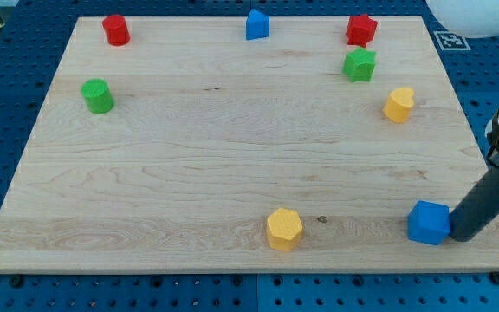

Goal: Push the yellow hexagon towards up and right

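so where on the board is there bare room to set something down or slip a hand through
The widest bare patch is the board's middle, between the green cylinder, yellow hexagon and the other yellow block. The bottom left is bare too. It is crowded at top right around the red star and green star, and by my tip beside the blue cube.

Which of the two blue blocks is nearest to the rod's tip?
The blue cube near the view's bottom right corner: my tip rests right beside it, on its right. The other blue block stands far off at the top edge.

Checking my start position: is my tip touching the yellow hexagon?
No: my tip sits beside the blue cube, well right of the yellow hexagon.
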